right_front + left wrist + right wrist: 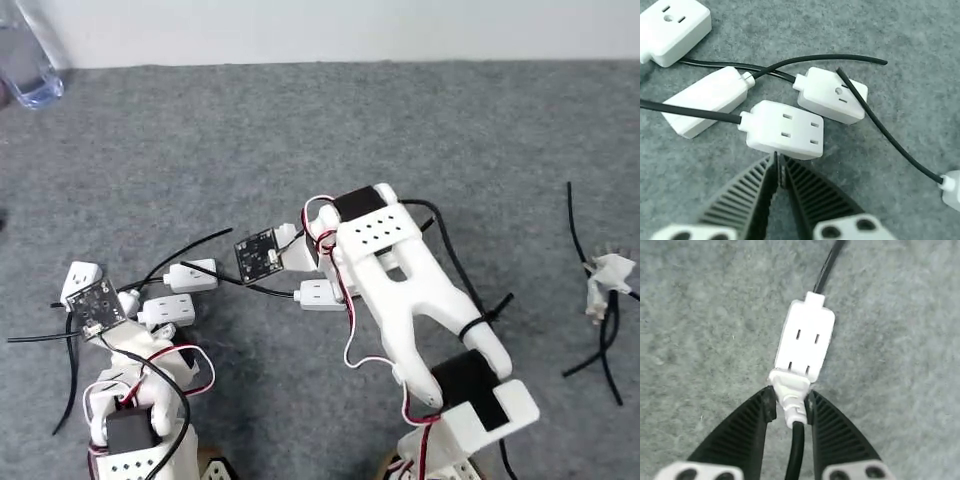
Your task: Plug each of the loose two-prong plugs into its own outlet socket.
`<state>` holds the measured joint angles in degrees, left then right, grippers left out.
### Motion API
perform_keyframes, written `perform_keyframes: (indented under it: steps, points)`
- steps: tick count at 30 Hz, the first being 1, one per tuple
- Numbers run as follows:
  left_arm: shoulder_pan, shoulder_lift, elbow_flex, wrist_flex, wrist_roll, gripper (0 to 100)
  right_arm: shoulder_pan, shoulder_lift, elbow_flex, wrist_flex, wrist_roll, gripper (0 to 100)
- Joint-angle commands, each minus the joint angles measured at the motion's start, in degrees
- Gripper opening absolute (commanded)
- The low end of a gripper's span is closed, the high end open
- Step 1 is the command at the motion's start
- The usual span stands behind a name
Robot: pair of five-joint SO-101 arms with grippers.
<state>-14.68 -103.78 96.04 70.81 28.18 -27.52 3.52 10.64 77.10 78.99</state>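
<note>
My right gripper [789, 398] is shut on a white two-prong plug [789, 386], whose black cord runs back between the fingers. The plug sits against the near pair of slots of a white two-outlet socket [807, 337]; its far pair is free. This socket [320, 293] lies beside the right arm, mid-table. My left gripper [779, 159] is shut with nothing in it, its tips at the edge of another white two-outlet socket [785, 129]. A loose plug [606, 277] with black cords lies far right.
Around the left gripper lie a grounded socket [832, 95], a white block on its side [702, 102] and a further socket [670, 25], with black cords crossing between them. A clear bottle [25, 70] stands at the back left. Grey carpet stretches open at the back.
</note>
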Motion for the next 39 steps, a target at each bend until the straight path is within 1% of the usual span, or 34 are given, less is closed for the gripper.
perform_keyframes:
  steps: [1,10,24,39]
  points:
    - [-0.35,-0.62,-0.13,-0.09,-0.53,1,0.48,-0.48,-2.99,-2.42,0.7,0.8]
    - [-0.35,-0.62,-0.13,0.09,-0.53,1,0.48,0.04,-3.08,-5.14,1.14,0.8]
    - [-0.35,-0.62,-0.13,0.18,-0.53,1,0.57,0.22,-2.55,-2.86,0.62,0.8]
    - [-0.35,-0.62,-0.13,0.18,-0.53,1,0.92,9.89,-2.73,-3.47,0.62,0.9]
